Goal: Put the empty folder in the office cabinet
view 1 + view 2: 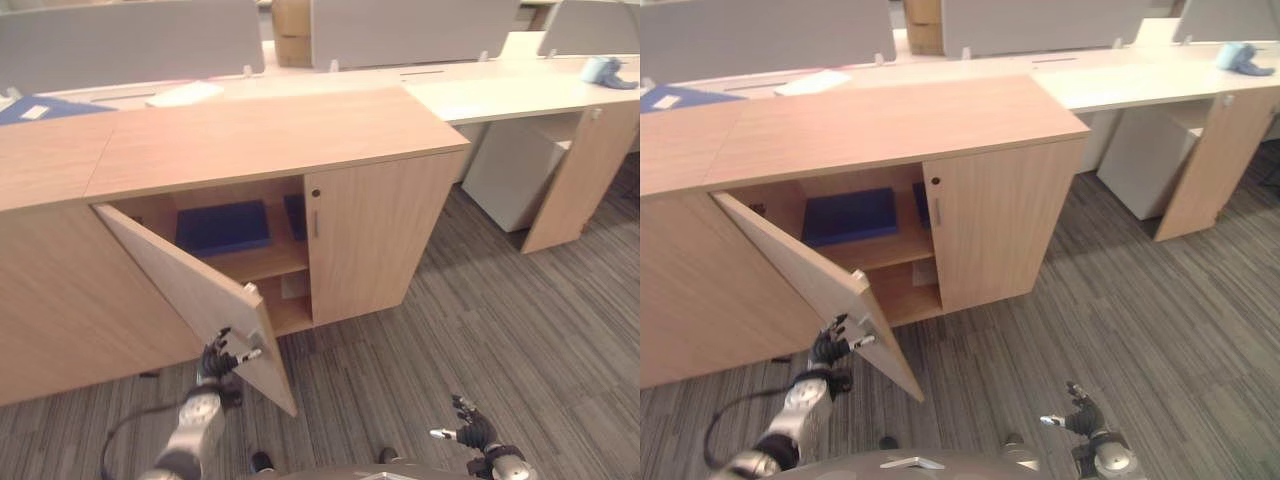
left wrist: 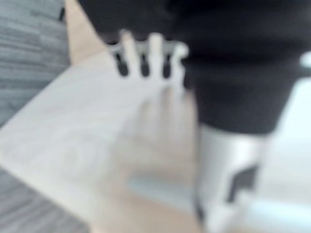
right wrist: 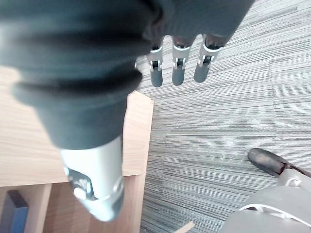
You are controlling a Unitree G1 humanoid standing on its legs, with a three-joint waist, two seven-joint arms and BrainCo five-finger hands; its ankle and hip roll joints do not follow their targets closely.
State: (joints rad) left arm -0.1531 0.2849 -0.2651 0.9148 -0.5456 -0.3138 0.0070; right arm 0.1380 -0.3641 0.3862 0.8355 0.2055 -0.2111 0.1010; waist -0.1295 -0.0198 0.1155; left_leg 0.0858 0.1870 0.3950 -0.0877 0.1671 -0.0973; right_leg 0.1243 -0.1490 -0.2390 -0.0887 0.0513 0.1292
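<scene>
Left hand point(image 1: 222, 355), fingers straight against the swung-open light wooden cabinet door point(image 1: 190, 290), could slip off its edge near the blue flat folder point(image 1: 222, 227) shelved at centre frame.

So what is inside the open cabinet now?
On the upper shelf of the cabinet lies a flat blue folder, with a second blue thing beside it, half hidden by the closed door. The open door hides part of the lower shelf.

Premises: an office. A low light-wood storage cabinet point(image 1: 380, 230) with one door open holds flat blue folders point(image 1: 222, 227) on a shelf. Behind it stand long pale counter point(image 1: 520, 90) runs with grey fabric divider screens point(image 1: 415, 28). Flooring is grey striped carpet point(image 1: 520, 330).
</scene>
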